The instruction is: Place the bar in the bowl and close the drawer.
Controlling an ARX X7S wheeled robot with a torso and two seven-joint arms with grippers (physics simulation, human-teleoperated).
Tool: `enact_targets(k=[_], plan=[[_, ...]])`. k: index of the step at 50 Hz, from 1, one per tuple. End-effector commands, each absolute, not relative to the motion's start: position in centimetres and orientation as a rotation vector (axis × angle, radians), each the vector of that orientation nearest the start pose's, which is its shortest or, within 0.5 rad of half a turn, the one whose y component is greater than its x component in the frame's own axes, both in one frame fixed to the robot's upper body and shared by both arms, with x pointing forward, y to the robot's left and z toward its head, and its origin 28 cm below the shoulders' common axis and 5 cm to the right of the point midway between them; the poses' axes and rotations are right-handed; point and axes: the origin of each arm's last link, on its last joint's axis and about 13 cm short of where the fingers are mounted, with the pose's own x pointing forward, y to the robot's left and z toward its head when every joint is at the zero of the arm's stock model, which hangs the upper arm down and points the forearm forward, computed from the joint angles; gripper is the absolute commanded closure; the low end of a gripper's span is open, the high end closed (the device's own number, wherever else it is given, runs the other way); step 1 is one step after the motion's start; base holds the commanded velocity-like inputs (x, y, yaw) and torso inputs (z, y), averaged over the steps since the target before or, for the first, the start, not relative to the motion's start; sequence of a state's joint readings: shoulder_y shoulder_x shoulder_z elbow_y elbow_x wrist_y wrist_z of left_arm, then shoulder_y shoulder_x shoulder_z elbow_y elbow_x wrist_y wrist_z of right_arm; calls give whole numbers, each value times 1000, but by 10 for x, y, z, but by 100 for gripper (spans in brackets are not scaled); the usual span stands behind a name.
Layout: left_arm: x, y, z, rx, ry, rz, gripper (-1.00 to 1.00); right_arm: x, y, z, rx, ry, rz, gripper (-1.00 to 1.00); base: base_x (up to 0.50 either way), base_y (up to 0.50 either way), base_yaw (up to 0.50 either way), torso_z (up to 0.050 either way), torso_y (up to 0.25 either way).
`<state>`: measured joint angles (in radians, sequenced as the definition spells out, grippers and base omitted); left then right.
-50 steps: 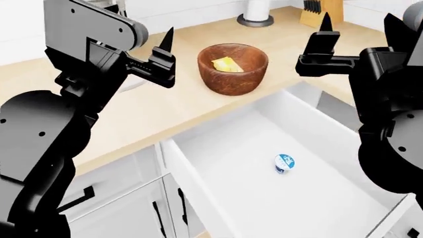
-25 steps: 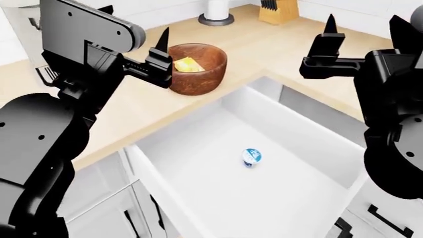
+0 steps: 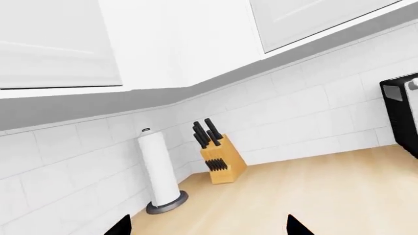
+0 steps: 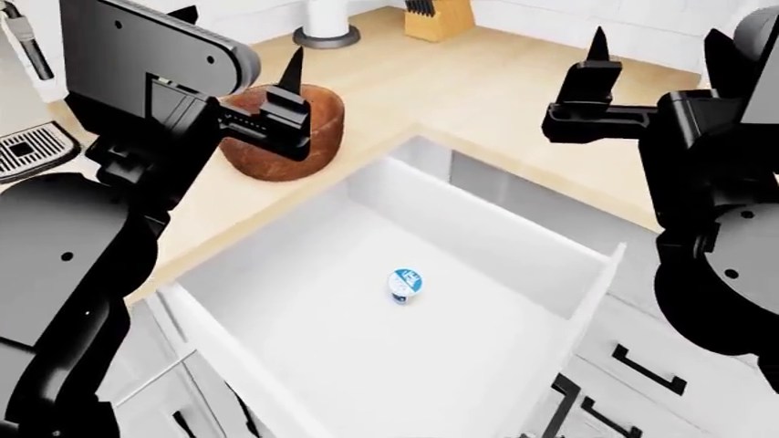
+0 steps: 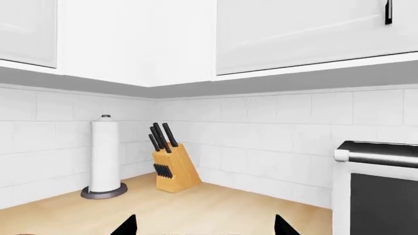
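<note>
The dark brown wooden bowl [image 4: 296, 146] stands on the wooden counter, partly hidden behind my left gripper [image 4: 240, 33]. The bar is hidden in every view. The large white drawer [image 4: 487, 233] stands pulled out below the counter, with a small blue-and-white-lidded cup [image 4: 407, 283] on its floor. My left gripper is open and empty, raised above the counter in front of the bowl. My right gripper [image 4: 658, 46] is open and empty, raised over the counter to the right of the drawer. In the left wrist view [image 3: 209, 230] and the right wrist view [image 5: 205, 229] only the spread fingertips show.
A paper towel roll [image 4: 325, 20] and a knife block [image 4: 439, 16] stand at the back of the counter. A coffee machine [image 4: 27, 137] is at the far left. Smaller drawers with black handles [image 4: 645, 370] are at the lower right. A black stove [image 5: 379, 191] is beside the counter.
The head view has swung, so the bowl and drawer sit further left. The bowl now appears behind my left gripper and the bar no longer shows. Both grippers stay open.
</note>
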<state>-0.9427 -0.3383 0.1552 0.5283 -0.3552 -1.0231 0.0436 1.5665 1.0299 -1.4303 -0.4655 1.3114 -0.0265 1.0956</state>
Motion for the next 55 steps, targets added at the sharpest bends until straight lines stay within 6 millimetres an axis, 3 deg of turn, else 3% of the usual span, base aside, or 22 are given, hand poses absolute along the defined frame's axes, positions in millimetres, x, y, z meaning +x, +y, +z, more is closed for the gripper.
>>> enact_targets(k=[1, 13, 23, 33, 55], plan=[[280, 230, 288, 249, -360, -264, -100, 253, -125, 282, -26, -345, -103, -100, 0, 0, -449, 0, 0], [275, 233, 289, 249, -361, -258, -100, 232, -133, 291, -22, -344, -103, -100, 0, 0, -444, 0, 0], [274, 233, 291, 250, -362, -259, -100, 231, -134, 292, -25, -339, -102, -100, 0, 0, -443, 0, 0], [279, 230, 291, 252, -362, -262, -100, 235, -131, 295, -60, -374, -102, -100, 18, 12, 0, 0, 0], [279, 231, 288, 254, -358, -260, -100, 236, -130, 290, -57, -372, -95, -100, 399, 101, 0, 0, 0]])
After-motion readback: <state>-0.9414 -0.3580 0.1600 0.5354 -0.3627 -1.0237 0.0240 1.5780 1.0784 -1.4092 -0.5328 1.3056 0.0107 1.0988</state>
